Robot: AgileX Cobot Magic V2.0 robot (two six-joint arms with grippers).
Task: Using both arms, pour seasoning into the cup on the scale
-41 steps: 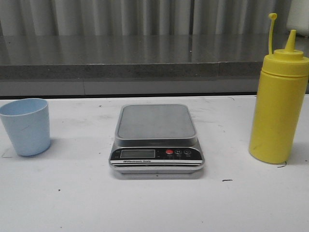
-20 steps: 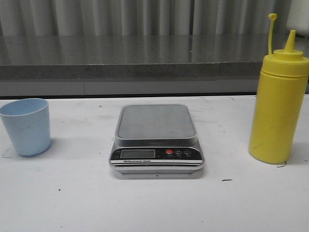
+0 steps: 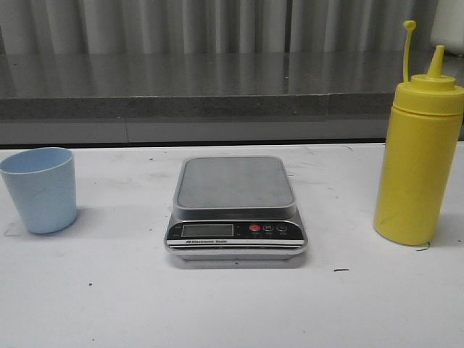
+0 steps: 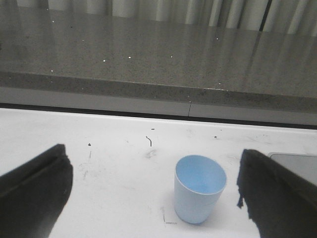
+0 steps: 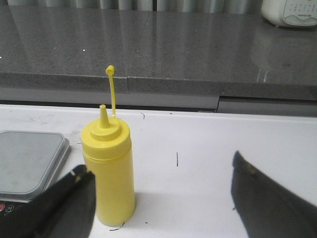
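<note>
Front view first: seasoning (image 3: 419, 156) is a tall yellow squeeze bottle with a conical nozzle and a thin cap strap rising beside it, standing upright at the table's right side, its long axis vertical and nozzle pointing up. Centre of the white table (image 3: 232, 304) holds the scale (image 3: 235, 210), a flat silver-grey unit with a bare steel platform, a black front panel, an LCD and a red button facing the camera. At the left stands the cup (image 3: 40, 190), pale blue, tapered, mouth up, well apart from the scale. No gripper shows in this view.

Left wrist view: the left gripper (image 4: 158, 196) has its dark fingers (image 4: 34, 193) spread wide, nothing between them touching either one. The cup (image 4: 199, 188) stands upright on the table ahead of the fingers, nearer one finger than the other (its open mouth shows a pale interior). A corner of the scale (image 4: 294, 163) peeks in at the edge.

Right wrist view: the right gripper (image 5: 163, 198) is likewise wide apart and holds nothing. The seasoning (image 5: 109, 168) stands upright just beside one finger (image 5: 69, 203), whether touching I cannot tell, with the scale (image 5: 27, 161) near it on the far side from the other finger
</note>
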